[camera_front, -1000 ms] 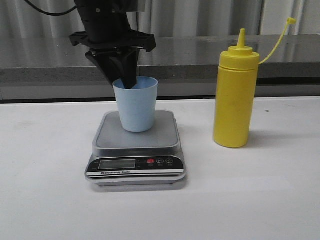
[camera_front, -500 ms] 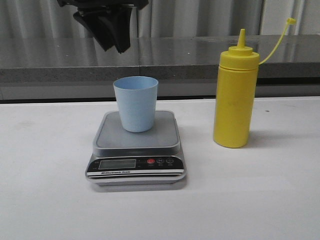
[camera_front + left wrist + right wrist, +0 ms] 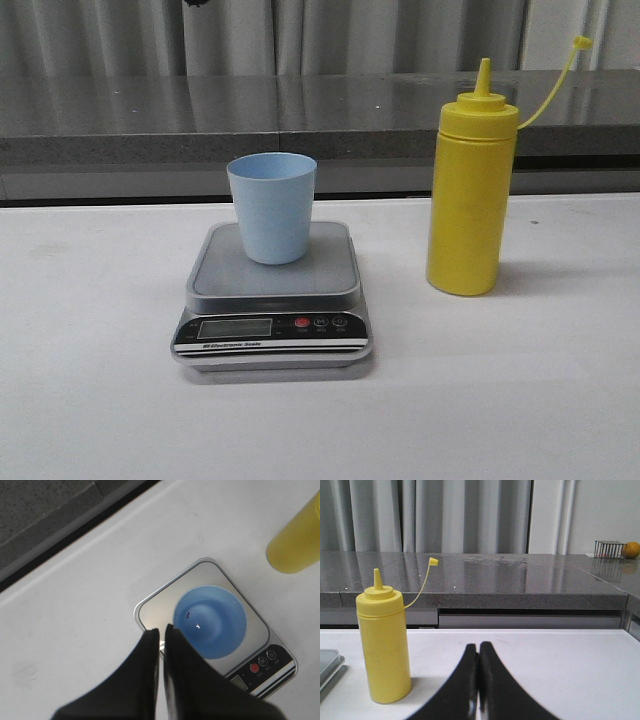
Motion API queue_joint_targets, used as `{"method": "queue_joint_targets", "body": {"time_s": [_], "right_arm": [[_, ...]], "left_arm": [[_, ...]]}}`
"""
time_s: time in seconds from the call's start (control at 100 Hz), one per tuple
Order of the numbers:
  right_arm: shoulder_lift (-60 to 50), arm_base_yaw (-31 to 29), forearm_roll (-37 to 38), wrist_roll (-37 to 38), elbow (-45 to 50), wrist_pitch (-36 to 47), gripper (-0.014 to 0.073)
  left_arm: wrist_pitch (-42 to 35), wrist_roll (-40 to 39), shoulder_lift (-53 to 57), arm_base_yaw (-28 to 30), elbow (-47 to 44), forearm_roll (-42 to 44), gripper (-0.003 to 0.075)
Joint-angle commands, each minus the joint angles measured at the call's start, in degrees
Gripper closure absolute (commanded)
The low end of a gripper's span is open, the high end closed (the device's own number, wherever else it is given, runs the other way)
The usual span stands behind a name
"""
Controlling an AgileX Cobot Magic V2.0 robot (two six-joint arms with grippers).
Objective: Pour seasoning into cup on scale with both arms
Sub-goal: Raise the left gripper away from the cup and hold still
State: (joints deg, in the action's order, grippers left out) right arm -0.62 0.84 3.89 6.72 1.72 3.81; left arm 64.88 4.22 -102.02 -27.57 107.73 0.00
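Seasoning (image 3: 470,185) stands upright on the desk (image 3: 560,400), at 3 o'clock from the cup (image 3: 271,207) on the scale (image 3: 275,300); nearer right end effector (image 3: 479,680), fingers together, bottle at 10 o'clock; left end effector (image 3: 161,650) likewise together

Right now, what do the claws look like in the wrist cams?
Both are matte black. The left claw has two broad, angular fingers that taper to narrow tips. The right claw shows the same plain black tapered fingers. No markings, cables or pads are visible on either.

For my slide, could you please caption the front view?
Blue cup on scale, yellow bottle standing beside it.
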Motion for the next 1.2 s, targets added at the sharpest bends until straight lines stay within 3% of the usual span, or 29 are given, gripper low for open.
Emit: {"method": "queue_joint_targets", "body": {"time_s": [0.0,0.26,0.49,0.99,1.19], "right_arm": [[-0.76,-0.33,0.50,0.06,-0.20,4.45,0.0654],[-0.76,-0.33,0.50,0.06,-0.20,4.50,0.0654],[-0.76,-0.33,0.50,0.06,-0.20,4.73,0.0654],[-0.76,-0.28,0.50,0.06,-0.30,4.88,0.0654],[-0.76,-0.28,0.50,0.06,-2.09,-1.03,0.0654]], "left_arm": [[-1.02,-0.56,4.59,-0.06,1.37,1.15,0.0710],[1.39,-2.14,8.64,0.09,0.93,4.20,0.0710],[-1.35,-4.72,16.04,3.53,-6.84,4.92,0.0710],[-14.01,-7.85,42.94,15.56,-37.63,4.69,0.0710],[-17.09,-7.85,55.49,18.86,-49.96,4.80,0.0710]]}}
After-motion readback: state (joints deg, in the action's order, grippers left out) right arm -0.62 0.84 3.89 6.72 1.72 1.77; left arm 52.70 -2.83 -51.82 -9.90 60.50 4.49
